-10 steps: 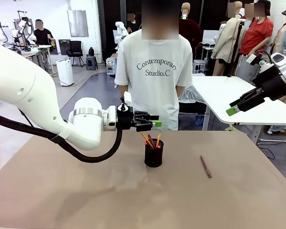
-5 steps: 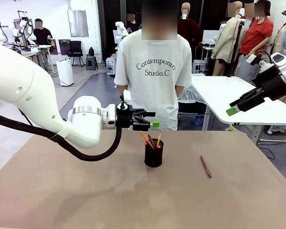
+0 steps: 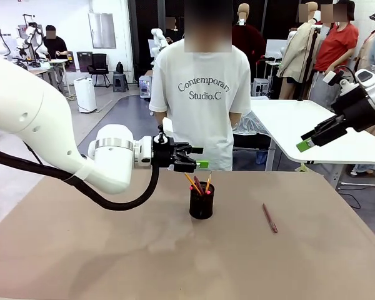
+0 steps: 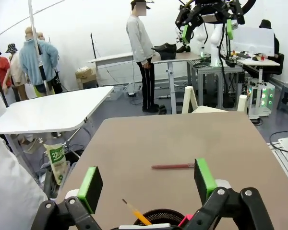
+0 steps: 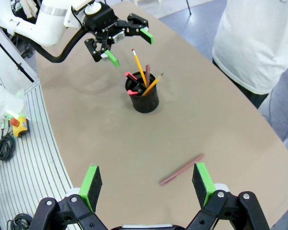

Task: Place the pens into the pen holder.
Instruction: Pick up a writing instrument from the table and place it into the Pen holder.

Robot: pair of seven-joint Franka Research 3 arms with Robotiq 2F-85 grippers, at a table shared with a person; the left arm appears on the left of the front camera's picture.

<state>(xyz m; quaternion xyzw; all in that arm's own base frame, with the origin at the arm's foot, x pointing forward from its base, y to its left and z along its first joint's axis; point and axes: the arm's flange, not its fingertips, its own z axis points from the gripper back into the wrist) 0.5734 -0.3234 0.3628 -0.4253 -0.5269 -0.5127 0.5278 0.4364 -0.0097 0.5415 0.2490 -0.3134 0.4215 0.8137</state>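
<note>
Hovering just over the black wire-mesh cup [image 3: 201, 203], left gripper [image 3: 200, 157] sat released | right gripper [image 3: 306, 142] well right of cup, released too | thin reddish-brown pen [image 3: 270, 218] lay right of cup

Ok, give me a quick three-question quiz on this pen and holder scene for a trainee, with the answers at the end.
1. True or false: the left gripper is shut.
2. Where does the loose pen lie? A: flat on the table, on the robot's right of the pen holder. B: upright inside the holder. C: propped against the holder's wall.
3. Fill in: the right gripper hangs above the table with its jaws ___.
Key: 1 false, it is open and holds nothing. 2 A. 3 open.
</note>
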